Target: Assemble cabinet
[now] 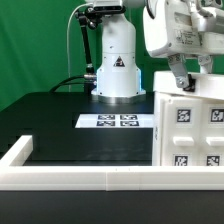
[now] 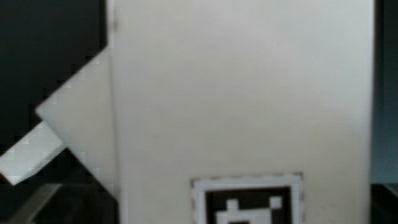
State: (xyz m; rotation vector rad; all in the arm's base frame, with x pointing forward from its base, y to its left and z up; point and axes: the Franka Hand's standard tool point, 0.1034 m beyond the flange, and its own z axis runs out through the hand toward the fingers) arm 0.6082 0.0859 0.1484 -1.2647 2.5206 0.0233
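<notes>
The cabinet shell (image 1: 190,135) is a large white box standing at the exterior view's right, with several black-and-white tags on its front. My gripper (image 1: 188,80) comes down from above onto the shell's top edge. One light grey finger (image 1: 178,76) reaches the top. I cannot tell whether the jaws are closed on it. In the wrist view a broad white face of the cabinet (image 2: 231,90) fills the frame, with one tag (image 2: 249,205) low on it. The fingers are hidden there. I cannot make out separate drawer blocks.
The marker board (image 1: 118,121) lies flat on the black table in front of the robot base (image 1: 115,65). A long low white border rail (image 1: 80,178) runs along the front and turns back at the exterior view's left (image 1: 18,152).
</notes>
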